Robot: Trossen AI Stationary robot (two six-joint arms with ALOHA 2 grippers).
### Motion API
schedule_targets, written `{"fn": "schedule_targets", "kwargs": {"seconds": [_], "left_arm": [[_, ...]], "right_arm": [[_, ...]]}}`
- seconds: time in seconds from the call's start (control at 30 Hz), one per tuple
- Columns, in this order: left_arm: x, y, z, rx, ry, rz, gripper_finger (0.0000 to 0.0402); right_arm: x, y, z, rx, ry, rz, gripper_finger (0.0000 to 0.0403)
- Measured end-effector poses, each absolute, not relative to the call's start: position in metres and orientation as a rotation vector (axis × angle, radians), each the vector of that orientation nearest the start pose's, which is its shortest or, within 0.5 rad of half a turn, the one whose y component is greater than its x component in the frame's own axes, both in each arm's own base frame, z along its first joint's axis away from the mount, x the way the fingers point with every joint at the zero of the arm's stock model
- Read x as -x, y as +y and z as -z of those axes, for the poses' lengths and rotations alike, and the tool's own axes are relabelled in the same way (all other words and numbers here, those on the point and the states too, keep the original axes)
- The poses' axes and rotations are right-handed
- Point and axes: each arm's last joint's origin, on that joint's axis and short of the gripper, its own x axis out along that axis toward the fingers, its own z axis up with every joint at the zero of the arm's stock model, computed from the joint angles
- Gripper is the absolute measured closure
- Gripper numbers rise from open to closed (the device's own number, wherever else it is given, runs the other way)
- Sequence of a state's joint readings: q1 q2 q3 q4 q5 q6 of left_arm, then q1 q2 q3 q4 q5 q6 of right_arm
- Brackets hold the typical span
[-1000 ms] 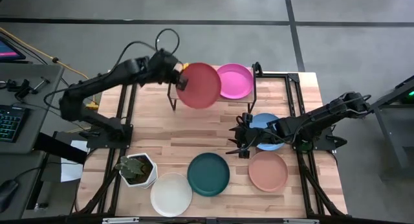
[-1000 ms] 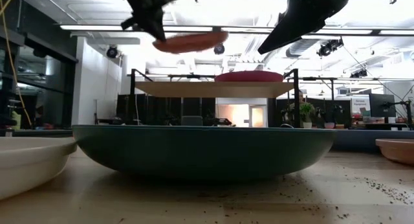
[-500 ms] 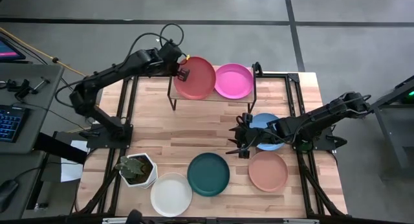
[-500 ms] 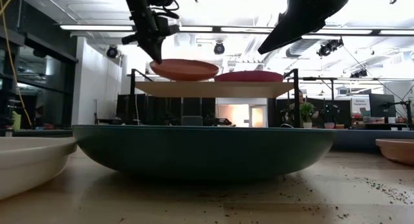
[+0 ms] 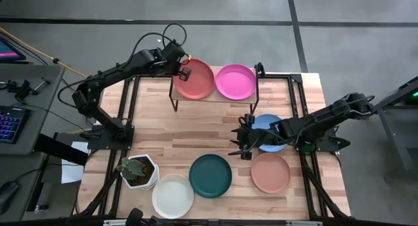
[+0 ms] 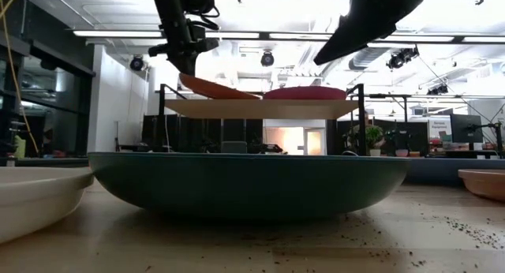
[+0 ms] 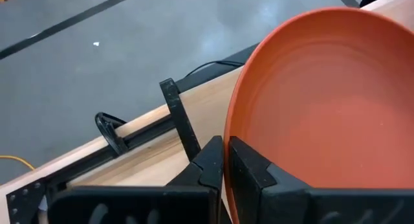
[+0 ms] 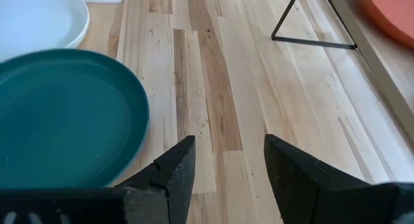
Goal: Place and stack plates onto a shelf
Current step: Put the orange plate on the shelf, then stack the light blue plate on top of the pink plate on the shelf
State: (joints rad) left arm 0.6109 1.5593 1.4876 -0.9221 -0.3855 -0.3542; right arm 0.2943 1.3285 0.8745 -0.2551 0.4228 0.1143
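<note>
The red plate [image 5: 196,80] sits tilted on the left half of the shelf [image 5: 215,99], next to the magenta pink plate [image 5: 236,81], which lies flat on the right half. My left gripper [image 5: 183,73] is shut on the red plate's left rim. My right gripper [image 5: 242,143] hovers open above the tabletop beside the light blue plate [image 5: 269,123]. The dark teal plate [image 5: 210,176], the white plate [image 5: 173,196] and the salmon plate [image 5: 270,172] lie flat near the table's near edge. My left gripper [image 7: 226,154] pinches the red plate's rim [image 7: 234,130] on its left side between the two fingers, one on the inner face and one on the outer. The fingers come from the table's left, slanting down. The held edge [image 6: 188,77] is raised; the opposite side [image 6: 251,95] rests on the shelf board.
A white hexagonal plant pot [image 5: 138,171] stands at the near left of the table. The shelf's thin black legs [image 8: 312,23] stand on the tabletop ahead of my right gripper [image 8: 229,160]. Bare wood lies between the shelf and the near row of plates.
My left gripper has moved down and toward the table's far side, carrying the red plate from above the shelf's front edge onto the board. The plate, held about level before, now tilts with its right side on the shelf and its left rim still raised.
</note>
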Motion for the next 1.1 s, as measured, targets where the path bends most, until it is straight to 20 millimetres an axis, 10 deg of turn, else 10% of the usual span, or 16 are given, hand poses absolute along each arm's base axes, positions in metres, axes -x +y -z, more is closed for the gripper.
{"fn": "schedule_targets", "kwargs": {"seconds": [0.77,1.1], "left_arm": [[-0.254,0.181,-0.347,0.301,0.796,-1.025,0.0276],[-0.229,0.104,-0.384,0.146,0.509,-0.695,0.0270]], "right_arm": [[-0.271,0.070,-0.251,0.130,0.583,0.146,0.0237],[-0.277,0.069,-0.262,0.148,0.455,0.215,0.0237]]}}
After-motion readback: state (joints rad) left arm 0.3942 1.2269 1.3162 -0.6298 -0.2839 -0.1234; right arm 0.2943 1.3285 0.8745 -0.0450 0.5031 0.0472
